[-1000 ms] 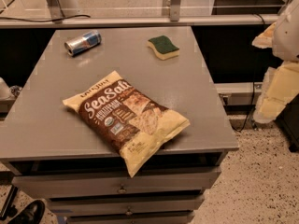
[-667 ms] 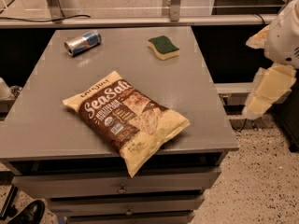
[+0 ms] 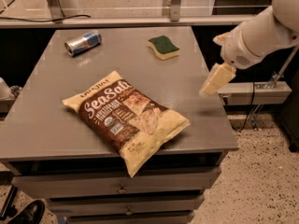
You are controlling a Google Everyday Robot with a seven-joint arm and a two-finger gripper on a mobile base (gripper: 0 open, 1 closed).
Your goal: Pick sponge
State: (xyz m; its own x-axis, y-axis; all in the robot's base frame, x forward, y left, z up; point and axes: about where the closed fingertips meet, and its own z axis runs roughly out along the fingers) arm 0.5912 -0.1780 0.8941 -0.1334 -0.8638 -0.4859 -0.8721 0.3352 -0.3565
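The sponge (image 3: 163, 47), a wavy-sided block with a dark green top over pale yellow foam, lies flat on the far right part of the grey table (image 3: 56, 115). My gripper (image 3: 211, 65) hangs from the white arm over the table's right edge, to the right of the sponge and nearer the front. It is apart from the sponge. Its pale yellow fingers (image 3: 216, 80) stand apart and hold nothing.
A large brown-and-cream chip bag (image 3: 126, 118) lies at the table's front middle, overhanging the front edge. A silver and blue can (image 3: 83, 42) lies on its side at the far left. Drawers sit under the table top. A rail runs behind the table.
The arm and gripper have moved left from beside the table to over its right edge, closer to the sponge. The sponge, bag and can have not moved.
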